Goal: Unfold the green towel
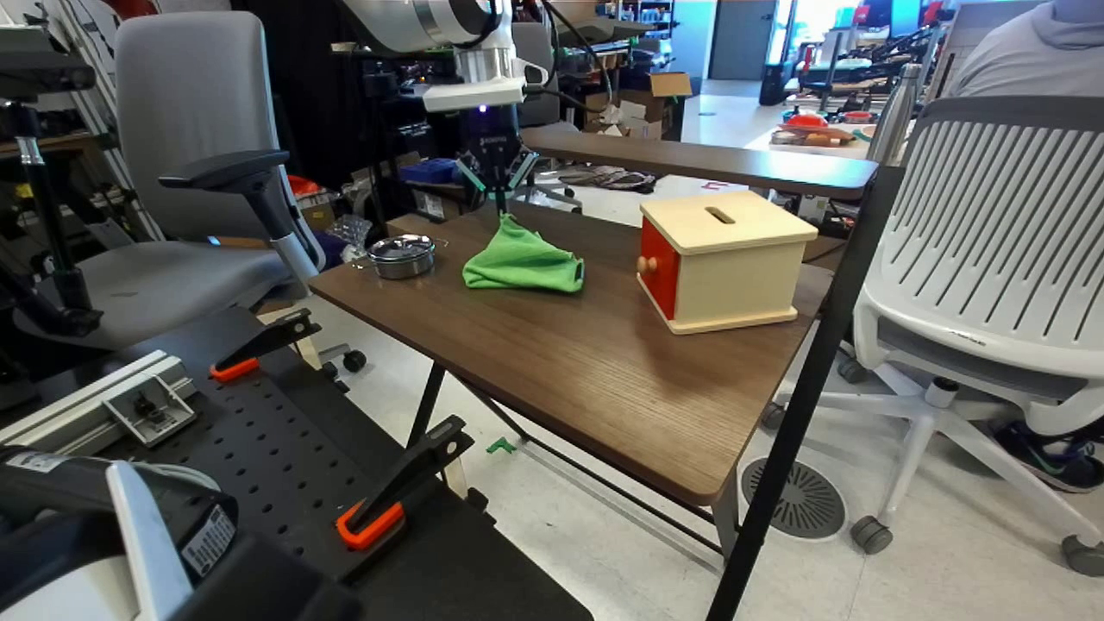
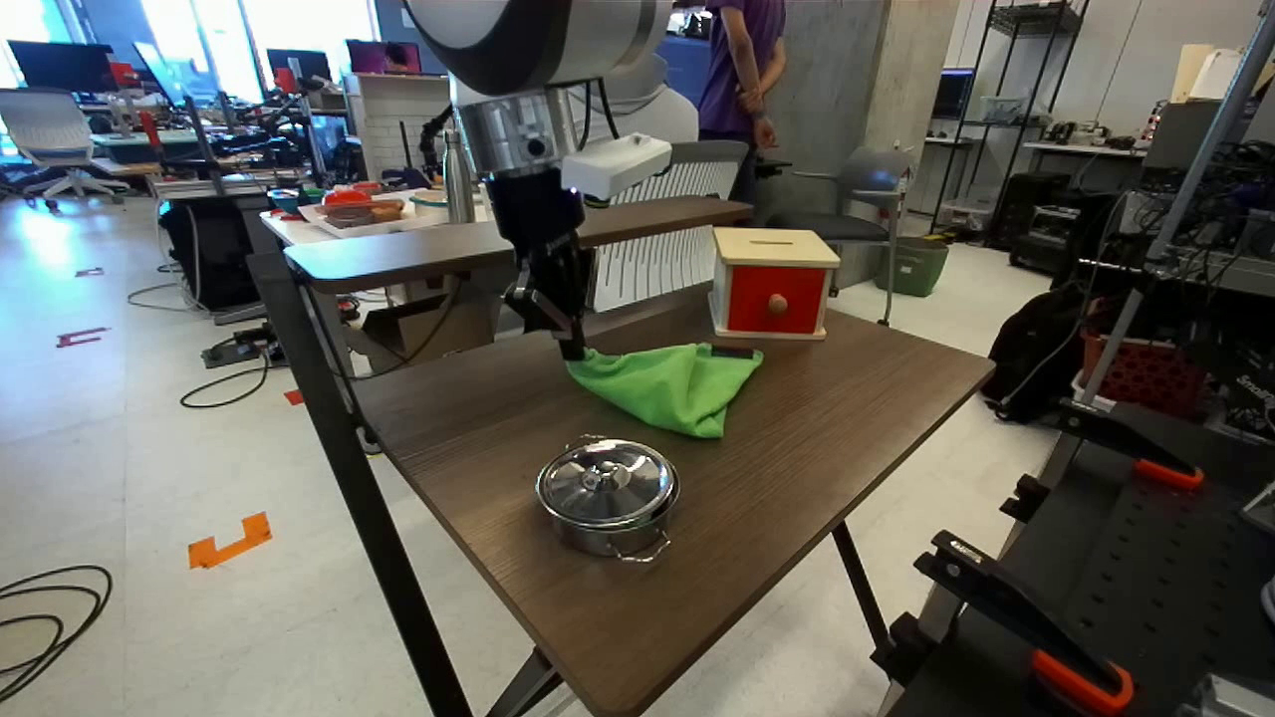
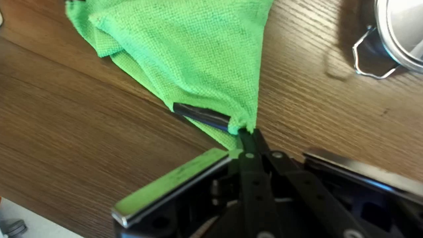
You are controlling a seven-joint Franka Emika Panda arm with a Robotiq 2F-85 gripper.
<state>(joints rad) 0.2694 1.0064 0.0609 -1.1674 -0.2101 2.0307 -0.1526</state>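
Note:
The green towel (image 1: 523, 263) lies bunched and folded on the brown table, with one corner pulled up toward the gripper. In an exterior view the towel (image 2: 677, 383) spreads from the gripper toward the wooden box. In the wrist view the towel (image 3: 198, 56) shows overlapping layers and a dark label near the held corner. My gripper (image 3: 250, 131) is shut on that corner of the towel. In both exterior views the gripper (image 1: 501, 209) points down above the towel's raised corner (image 2: 586, 360). The towel's lower layers are partly hidden.
A lidded metal pot (image 1: 403, 257) with wire handles stands beside the towel; it also shows in the wrist view (image 3: 396, 36). A wooden box (image 1: 733, 259) with a red door and top slot stands on the table's other side. A raised brown shelf (image 1: 699, 159) runs along one table edge.

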